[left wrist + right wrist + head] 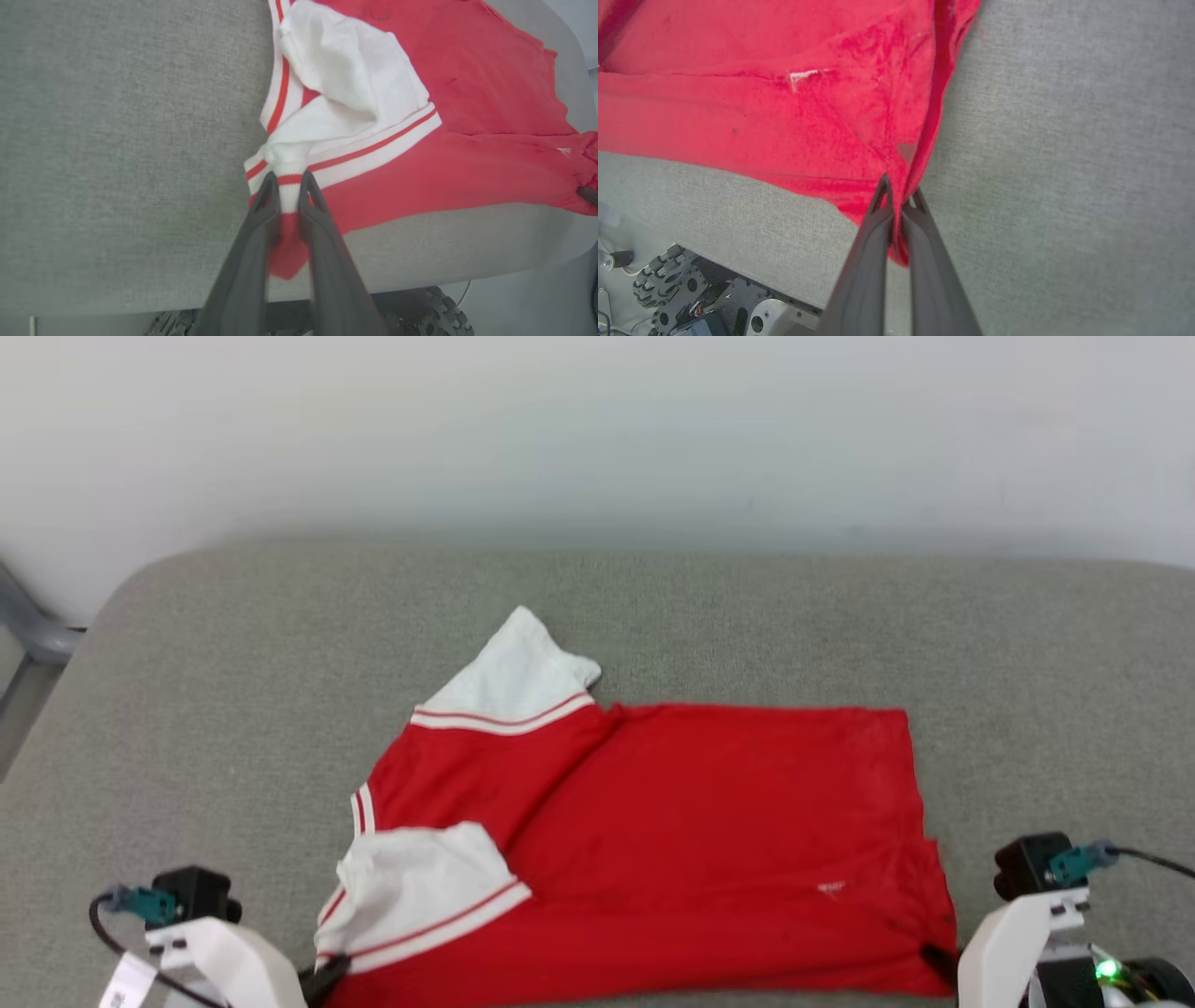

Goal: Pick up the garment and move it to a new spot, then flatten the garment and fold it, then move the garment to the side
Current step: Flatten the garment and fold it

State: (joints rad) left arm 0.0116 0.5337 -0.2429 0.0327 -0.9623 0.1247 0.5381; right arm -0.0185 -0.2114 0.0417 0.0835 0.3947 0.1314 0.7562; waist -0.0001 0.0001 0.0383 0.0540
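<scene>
Head view, left gripper (pixel 325 976), right gripper (pixel 935 959) mostly hidden, pinching garment (pixel 709 840)

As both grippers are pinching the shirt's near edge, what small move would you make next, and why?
Probably raise both corners slightly together: the left gripper and right gripper each pinch a near corner of the garment, which lies mostly flat on the grey surface.

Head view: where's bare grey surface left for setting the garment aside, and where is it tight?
Free: the wide strip of the grey padded surface between the garment and the wall; the patch left of the white sleeves; a narrower patch right of the hem. Crowded: the near edge, where the left gripper and right gripper pinch its corners.
</scene>
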